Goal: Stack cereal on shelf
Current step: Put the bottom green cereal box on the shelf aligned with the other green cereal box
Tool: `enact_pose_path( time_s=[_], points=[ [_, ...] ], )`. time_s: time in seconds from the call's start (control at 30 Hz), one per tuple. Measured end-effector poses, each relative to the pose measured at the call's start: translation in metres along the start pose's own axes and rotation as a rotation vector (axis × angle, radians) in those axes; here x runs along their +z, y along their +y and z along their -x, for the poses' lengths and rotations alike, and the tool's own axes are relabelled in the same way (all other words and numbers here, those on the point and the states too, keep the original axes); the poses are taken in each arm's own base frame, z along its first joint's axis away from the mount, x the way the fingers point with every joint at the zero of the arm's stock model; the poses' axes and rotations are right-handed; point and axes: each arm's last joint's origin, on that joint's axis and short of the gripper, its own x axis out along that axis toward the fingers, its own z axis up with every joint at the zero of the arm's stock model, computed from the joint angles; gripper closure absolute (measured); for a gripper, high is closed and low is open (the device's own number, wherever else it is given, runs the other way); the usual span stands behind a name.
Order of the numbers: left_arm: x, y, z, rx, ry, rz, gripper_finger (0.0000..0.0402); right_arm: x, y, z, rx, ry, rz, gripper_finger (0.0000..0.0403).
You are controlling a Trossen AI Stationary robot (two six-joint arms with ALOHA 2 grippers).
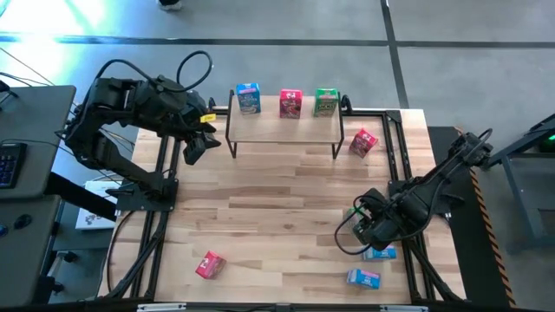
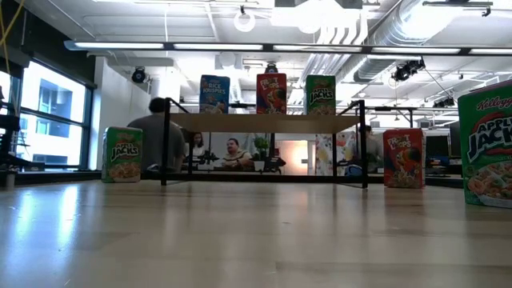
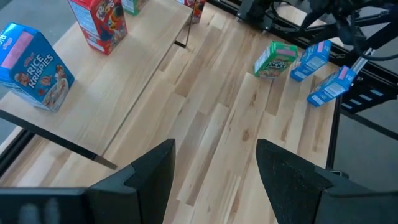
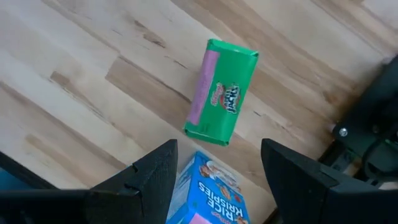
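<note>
The shelf (image 1: 286, 126) stands at the table's far side with a blue (image 1: 248, 98), a pink-red (image 1: 290, 103) and a green cereal box (image 1: 326, 101) upright on its board. My right gripper (image 4: 216, 163) is open near the table's right edge and points down. A blue box (image 4: 208, 196) lies below and between its fingers, and a green box (image 4: 221, 93) lies just beyond; I see no touch. My left gripper (image 3: 214, 152) hangs open, high beside the shelf's left end (image 1: 192, 147).
A pink-red box (image 1: 362, 142) stands right of the shelf and another (image 1: 210, 264) lies near the front left. A second blue box (image 1: 363, 277) lies at the front right. A green box (image 2: 122, 154) stands left of the shelf. People sit in the room behind.
</note>
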Motion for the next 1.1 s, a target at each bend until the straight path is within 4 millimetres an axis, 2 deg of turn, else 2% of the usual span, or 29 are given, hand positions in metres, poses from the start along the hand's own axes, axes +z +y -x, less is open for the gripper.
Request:
enact_pose_path(
  time_s=[0.2, 0.63, 1.1],
  points=[
    [0.000, 0.001, 0.000, 0.019, -0.007, 0.000, 0.0186, -0.001, 0.000, -0.001, 0.002, 0.034, -0.004, 0.0179],
    [0.000, 0.001, 0.000, 0.022, -0.008, 0.001, 0.0186, 0.011, 0.001, -0.003, -0.007, 0.015, -0.007, 0.0178],
    [0.000, 0.001, 0.000, 0.022, -0.009, -0.008, 0.0186, 0.019, 0.014, -0.022, -0.096, 0.039, -0.031, 0.0178]
  ],
)
